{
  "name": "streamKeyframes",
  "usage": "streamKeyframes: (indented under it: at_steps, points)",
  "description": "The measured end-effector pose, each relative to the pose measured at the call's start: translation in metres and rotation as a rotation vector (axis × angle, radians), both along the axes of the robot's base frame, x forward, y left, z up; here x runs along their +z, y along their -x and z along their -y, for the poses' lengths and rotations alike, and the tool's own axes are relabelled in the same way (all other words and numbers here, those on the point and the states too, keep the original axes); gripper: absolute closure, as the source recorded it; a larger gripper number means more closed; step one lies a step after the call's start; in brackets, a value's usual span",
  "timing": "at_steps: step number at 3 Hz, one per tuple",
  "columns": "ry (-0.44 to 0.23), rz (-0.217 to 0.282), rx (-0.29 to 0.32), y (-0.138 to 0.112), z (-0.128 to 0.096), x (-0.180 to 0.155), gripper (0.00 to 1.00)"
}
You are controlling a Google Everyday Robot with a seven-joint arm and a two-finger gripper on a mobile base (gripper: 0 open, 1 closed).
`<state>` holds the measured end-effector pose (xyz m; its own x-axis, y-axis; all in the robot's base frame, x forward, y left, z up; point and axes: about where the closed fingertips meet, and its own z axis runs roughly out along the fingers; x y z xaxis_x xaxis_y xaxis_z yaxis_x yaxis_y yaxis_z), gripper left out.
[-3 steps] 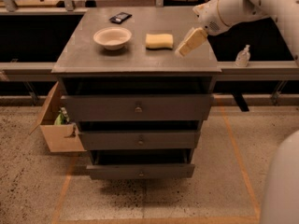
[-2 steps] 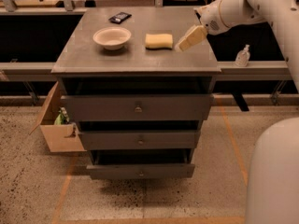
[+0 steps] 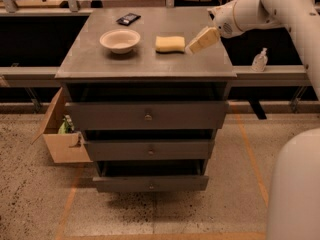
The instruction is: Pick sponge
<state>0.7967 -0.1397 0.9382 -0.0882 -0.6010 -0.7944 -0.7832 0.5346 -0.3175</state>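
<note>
**A:** What carries everything?

**B:** A grey tabletop (image 3: 150,66) on a drawer cabinet. The white arm (image 3: 260,9) reaches in over the side that is on the right in the camera view.

**A:** And what's on it?

**B:** A white bowl (image 3: 120,40) toward the view's left. The sponge (image 3: 170,44) lies flat near the middle, apart from the bowl.

**A:** Where's the tool?

**B:** The tool (image 3: 195,46) slants down, with its tip just beside the sponge's right-hand short end. I cannot tell whether it is spread or pressed together, but it does not touch the sponge.

**A:** What does the pick turn on?

**B:** The sponge lies view-left of the tip. Its long axis runs left to right, almost in line with the tool. I'd judge the tool must travel left over the sponge and close across its narrow width.
</note>
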Motion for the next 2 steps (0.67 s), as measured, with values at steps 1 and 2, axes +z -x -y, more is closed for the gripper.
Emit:
streamKeyframes:
  at_steps: [1, 2]
  points:
    - [-0.102, 0.040, -0.079, -0.018, 0.006, -0.003, 0.00]
    - [-0.189, 0.034, -0.112, -0.032, 0.001, -0.016, 0.00]
